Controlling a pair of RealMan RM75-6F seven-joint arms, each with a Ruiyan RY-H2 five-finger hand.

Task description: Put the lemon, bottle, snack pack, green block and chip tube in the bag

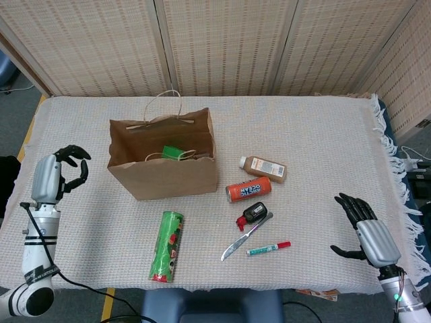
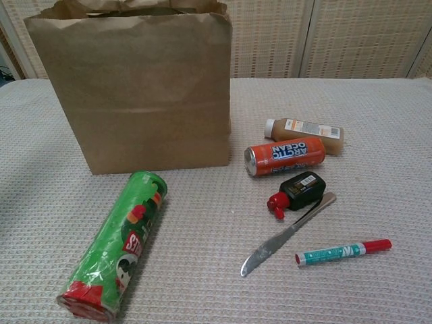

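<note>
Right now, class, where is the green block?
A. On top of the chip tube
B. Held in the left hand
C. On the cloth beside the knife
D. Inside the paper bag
D: the head view shows the green block lying inside the open bag, while the left hand holds nothing.

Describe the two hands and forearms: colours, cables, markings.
Both hands have silver-grey backs and black fingers: left hand, right hand. The left forearm is white with black bands and printed text, a black cable running alongside. The right wrist shows a small green light.
</note>
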